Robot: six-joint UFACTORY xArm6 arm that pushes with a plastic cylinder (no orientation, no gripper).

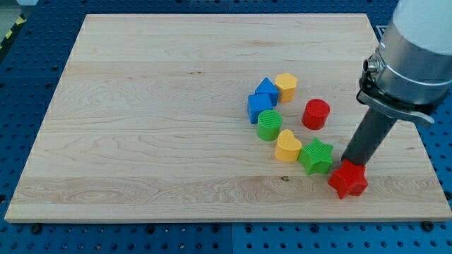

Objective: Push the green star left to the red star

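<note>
The green star [316, 156] lies on the wooden board [141, 106] at the view's lower right, touching a yellow heart [287, 146] on its left. The red star [348, 180] lies just to the green star's lower right, a small gap apart. My tip [352, 163] stands at the red star's top edge, just right of the green star. The dark rod rises from it toward the view's upper right.
A green cylinder [269, 125], two blue blocks [261, 100] and a yellow hexagon-like block [286, 86] form a cluster left of and above the green star. A red cylinder [316, 113] stands apart above it. The board's right edge is close by.
</note>
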